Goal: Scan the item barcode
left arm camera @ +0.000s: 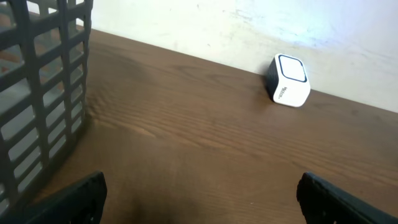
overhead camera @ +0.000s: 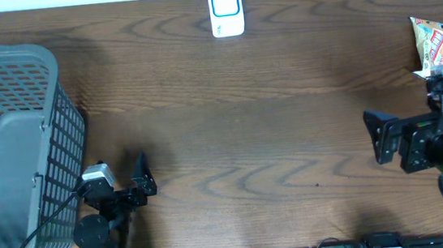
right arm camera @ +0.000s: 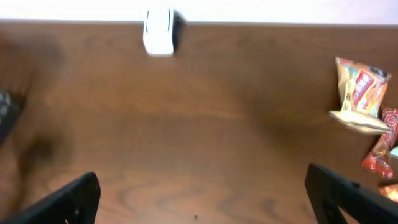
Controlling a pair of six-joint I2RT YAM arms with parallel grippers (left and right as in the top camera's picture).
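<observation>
A yellow and red snack packet (overhead camera: 434,45) lies at the table's far right edge, just beyond my right arm; the right wrist view shows it as the packet (right arm camera: 359,93) at the right. A small white scanner (overhead camera: 226,9) with a blue-edged window stands at the middle of the far edge, and appears as the scanner (left arm camera: 288,81) and the scanner (right arm camera: 158,31) in the wrist views. My left gripper (overhead camera: 119,181) is open near the front left, over bare wood (left arm camera: 199,196). My right gripper (overhead camera: 413,122) is open at the right, nothing between its fingers (right arm camera: 202,196).
A tall grey mesh basket (overhead camera: 12,152) fills the left side, close beside my left gripper, and shows as the basket (left arm camera: 37,93) in the left wrist view. More red snack packets (right arm camera: 382,149) lie at the right edge. A white wall backs the brown wooden table (overhead camera: 247,138).
</observation>
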